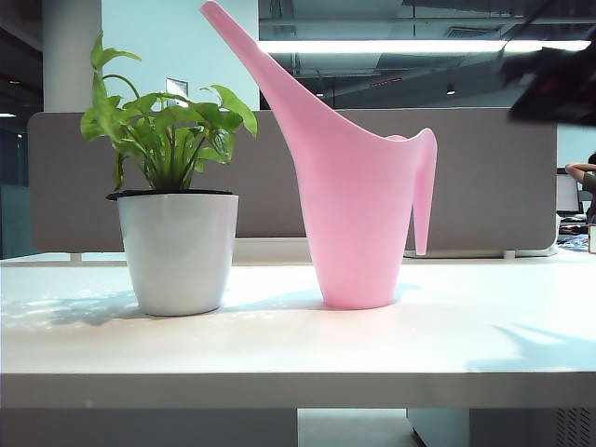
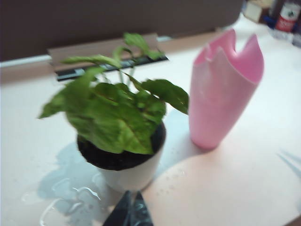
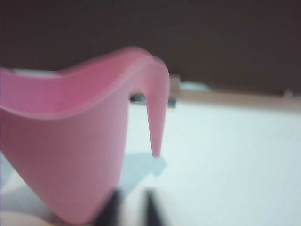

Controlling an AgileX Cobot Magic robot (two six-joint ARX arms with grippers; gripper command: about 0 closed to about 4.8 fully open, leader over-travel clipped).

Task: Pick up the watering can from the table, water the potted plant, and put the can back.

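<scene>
The pink watering can (image 1: 358, 223) stands upright on the white table (image 1: 391, 340), its spout pointing up over the potted plant (image 1: 172, 140) to its left. No gripper touches the can. In the left wrist view my left gripper (image 2: 130, 208) is shut and empty, just in front of the white pot (image 2: 134, 176), with the can (image 2: 221, 94) beyond and to the side. My right gripper (image 3: 131, 207), blurred, hovers well clear of the can, to the right of it. A narrow gap shows between its fingers, with only table in it.
A dark blurred part of the right arm (image 1: 554, 84) hangs at the exterior view's upper right. Spilled water (image 2: 70, 197) lies on the table by the pot. A grey partition (image 1: 484, 177) runs behind the table, with small items (image 2: 282, 16) at its far corner.
</scene>
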